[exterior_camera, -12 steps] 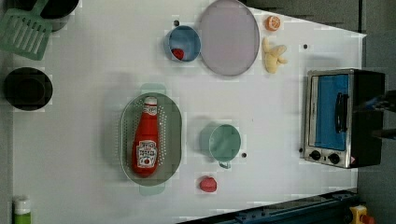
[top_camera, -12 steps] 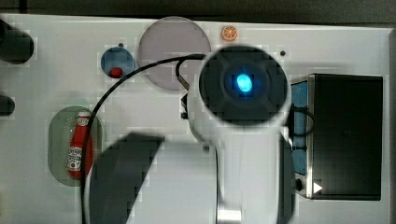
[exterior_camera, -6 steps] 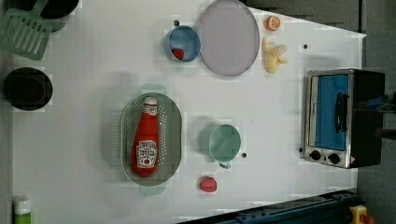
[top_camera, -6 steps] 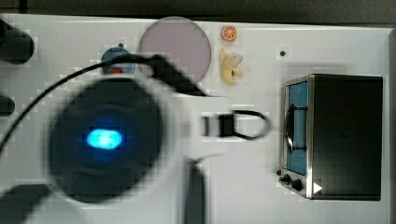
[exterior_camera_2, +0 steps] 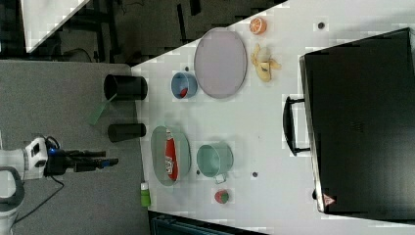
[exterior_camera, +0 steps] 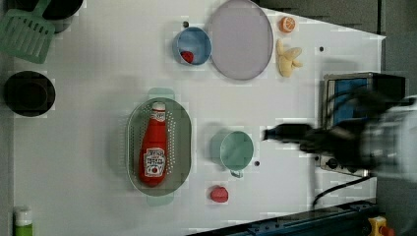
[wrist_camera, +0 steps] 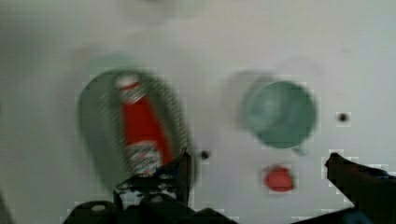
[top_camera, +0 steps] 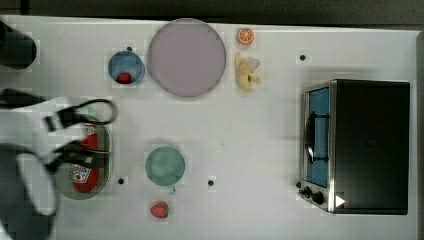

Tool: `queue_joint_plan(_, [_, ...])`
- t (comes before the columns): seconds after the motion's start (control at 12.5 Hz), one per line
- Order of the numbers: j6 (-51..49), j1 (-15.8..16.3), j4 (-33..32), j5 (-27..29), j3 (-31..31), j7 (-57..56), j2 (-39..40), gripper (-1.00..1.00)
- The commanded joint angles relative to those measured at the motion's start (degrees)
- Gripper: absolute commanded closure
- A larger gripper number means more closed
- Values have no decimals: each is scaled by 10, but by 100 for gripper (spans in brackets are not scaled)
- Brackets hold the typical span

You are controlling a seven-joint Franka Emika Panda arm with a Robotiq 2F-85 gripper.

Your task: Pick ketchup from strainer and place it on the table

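Red ketchup [exterior_camera: 154, 150] lies flat inside the pale green strainer [exterior_camera: 183, 142], cap w/ white top pointing to the left view's top. Bottle is still in the basket, not on the white table [exterior_camera: 93, 123] yet. Its label faces up, near the fat end.

Robot's gripper [wrist_camera: 257, 161] hangs up in the air, above the table, w/ its two black fingers [wrist_camera: 180, 168] spread very wide. Nothing is in between them, it holds nothing. In the wrist view the strainer & bottle sit below one finger, and the green cup [wrist_camera: 280, 114] and the little strawberry [wrist_camera: 279, 179] sit below the gap. All a bit blurry there.

In the left view the arm [exterior_camera: 373, 142] reaches in from the left view's right, in front of the toaster oven [exterior_camera: 344, 88]. In the top view the arm [top_camera: 30, 165] covers part of the strainer [top_camera: 106, 150]; the ketchup [top_camera: 85, 175] peeks out under it.

Other stuff on the table: green cup [exterior_camera: 236, 150] just beside the strainer, strawberry [exterior_camera: 219, 193] near the cup, a blue bowl [exterior_camera: 193, 45] w/ something small & red in it, a round lilac plate [exterior_camera: 240, 39] touching or nearly touching that bowl, a banana [exterior_camera: 287, 59] and an orange half [exterior_camera: 287, 23]. Green spatula [exterior_camera: 27, 34] and a black cup [exterior_camera: 28, 92] are well apart from the basket, at the left view's left.
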Motion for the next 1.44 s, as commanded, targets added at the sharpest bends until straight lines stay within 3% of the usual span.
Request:
queue_joint_plan(0.08, [37,9,-16,0,44,23,9,-100])
queue_joint_plan(0.4, [192,11,-97,-8,98,28,60,-100])
queue_joint_plan(0.88, [402,21,-228,-94,104,70,133,-100])
queue_joint_plan(1.2, [470,27,-240,-129,100,114,216,-100])
queue_joint_plan(1.44, [485,29,-235,-191,89,151,270,-100])
